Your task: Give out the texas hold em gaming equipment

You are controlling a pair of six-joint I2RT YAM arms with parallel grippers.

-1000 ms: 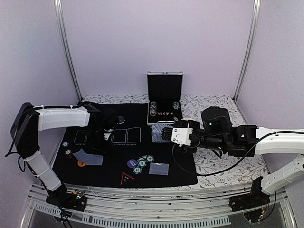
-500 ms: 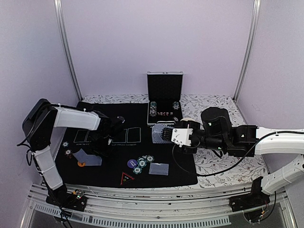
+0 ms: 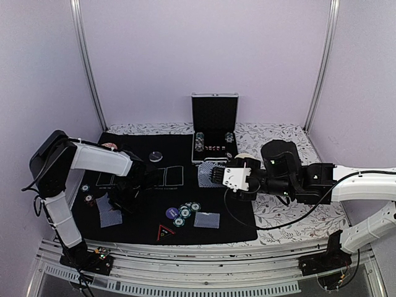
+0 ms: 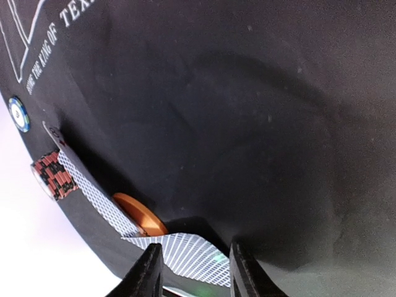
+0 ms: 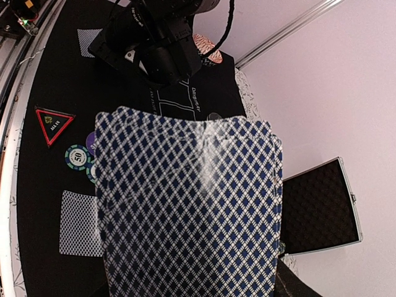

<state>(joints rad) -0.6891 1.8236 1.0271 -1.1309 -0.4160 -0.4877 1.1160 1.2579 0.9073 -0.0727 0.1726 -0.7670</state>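
One lattice-backed card (image 3: 110, 211) has turned toward six o'clock at the left hand (image 4: 197, 249), grip unclear; right hand (image 3: 214, 174) clasps the deck (image 5: 185, 204).

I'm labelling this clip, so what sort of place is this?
Likely a robot test booth set up for poker: plain walls close around it, a black poker mat, chips and an open chip case.

A blue-and-white diamond lattice is being shown on the playing cards (image 5: 185, 204); black is being worn by the mat (image 3: 136, 226), orange by a button (image 4: 139, 216), a grey floral print by the worktop (image 3: 297, 216).
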